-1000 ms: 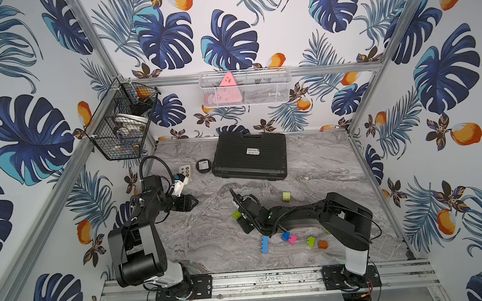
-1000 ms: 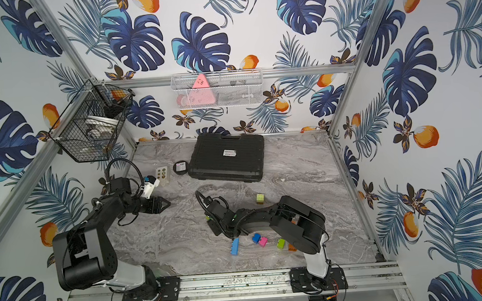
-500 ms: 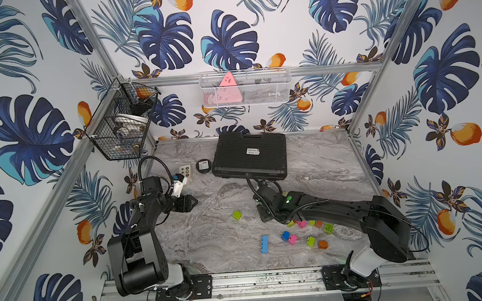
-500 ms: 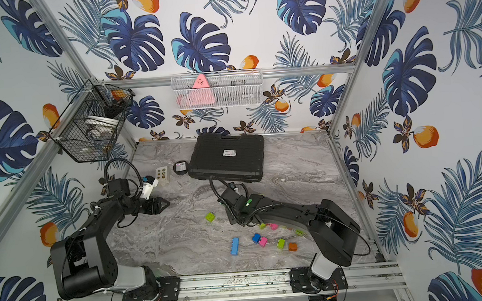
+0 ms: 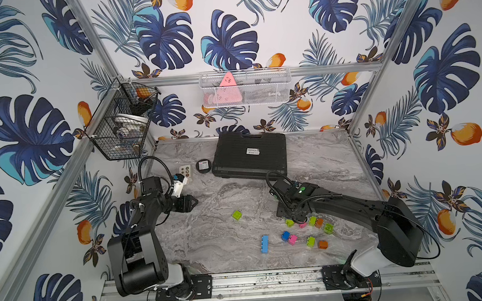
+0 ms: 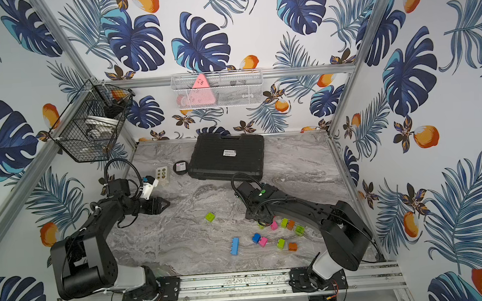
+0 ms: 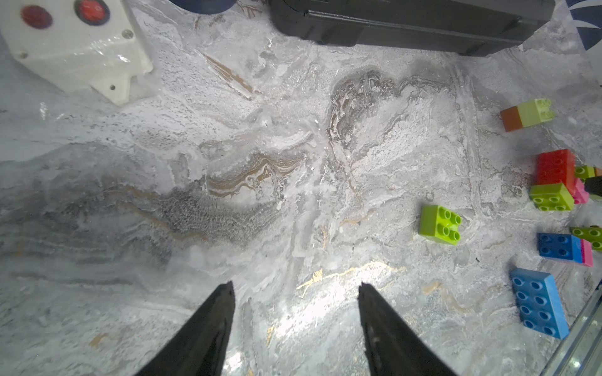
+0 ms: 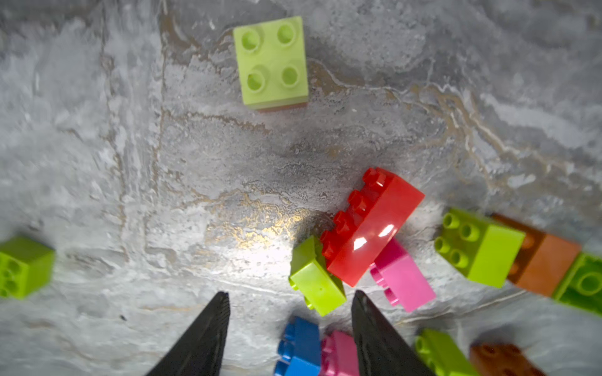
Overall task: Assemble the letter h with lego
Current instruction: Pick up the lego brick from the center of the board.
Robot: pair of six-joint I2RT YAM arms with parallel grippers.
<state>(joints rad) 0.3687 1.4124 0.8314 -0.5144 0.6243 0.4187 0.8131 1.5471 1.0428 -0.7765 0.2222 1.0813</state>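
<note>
Lego bricks lie scattered at the front right of the table. A lone lime brick point(image 5: 236, 215) point(image 6: 210, 216) sits apart toward the middle, and a long blue brick point(image 5: 265, 244) lies nearer the front. My right gripper point(image 8: 290, 293) point(image 5: 298, 218) is open over the pile and holds nothing. Just past its tips a red brick point(image 8: 368, 234) leans on a lime brick point(image 8: 317, 280) and a pink brick point(image 8: 404, 280). A joined blue and pink pair point(image 8: 301, 348) lies beneath the fingers. My left gripper point(image 7: 296, 285) point(image 5: 192, 202) is open and empty over bare table at the left.
A black case point(image 5: 249, 155) lies at the back middle. A white box with coloured buttons point(image 5: 185, 170) and a round black puck point(image 5: 203, 165) sit to its left. A wire basket point(image 5: 121, 121) hangs on the left wall. A metal rail point(image 5: 266, 278) runs along the table's front edge.
My right arm has swung right, away from the lone lime brick, and now hangs over the pile with its jaws wider apart. The left arm has not moved.
</note>
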